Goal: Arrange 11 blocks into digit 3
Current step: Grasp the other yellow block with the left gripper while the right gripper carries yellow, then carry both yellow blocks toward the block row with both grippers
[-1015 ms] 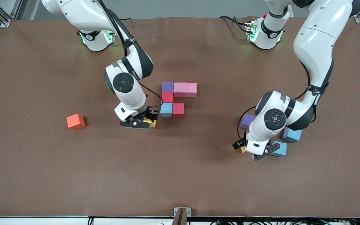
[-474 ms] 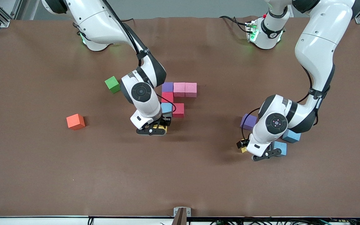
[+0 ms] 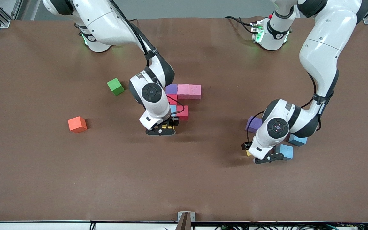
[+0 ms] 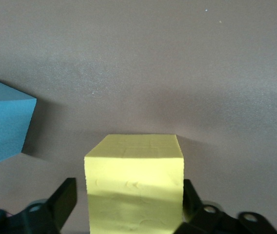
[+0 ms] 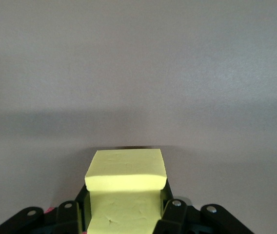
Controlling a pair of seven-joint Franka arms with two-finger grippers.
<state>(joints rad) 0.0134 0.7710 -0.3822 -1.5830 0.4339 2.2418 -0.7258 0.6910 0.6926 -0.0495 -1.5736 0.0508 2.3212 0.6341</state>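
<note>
Step in hand: seating a yellow block (image 5: 126,170) in the column of the digit 3 (image 3: 183,91).

Right gripper (image 3: 164,128): its fingers (image 5: 167,210) are clamped hard on that yellow block, one on each side face, and the block's outer half stands clear of the tips. It sits low over the bench (image 3: 43,175), with the blue cube (image 3: 173,109) at the figure's open end just past the fingertips.

- Square the block's faces to the blue cube before you lower.
- Set it flush against that cube, then release straight up, so that the foam does not drag the red cube (image 3: 183,112) beside it.

Left gripper (image 4: 133,209): its fingers (image 4: 63,200) straddle a second yellow block (image 4: 133,161) that rests on the bench. A gap shows at one finger, so they are not yet clamped. A loose blue cube (image 4: 4,124) lies off to one side of the fingers, apart from them. Centre the block between the fingers before you close.

Change from a second ago:
- The right gripper has carried its block in from beside the figure to the blue cube's end.
- The arm's swing has uncovered a green cube (image 3: 115,86).
- The left gripper has settled lower and begun to narrow.
- The orange cube (image 3: 77,124) has not moved.
</note>
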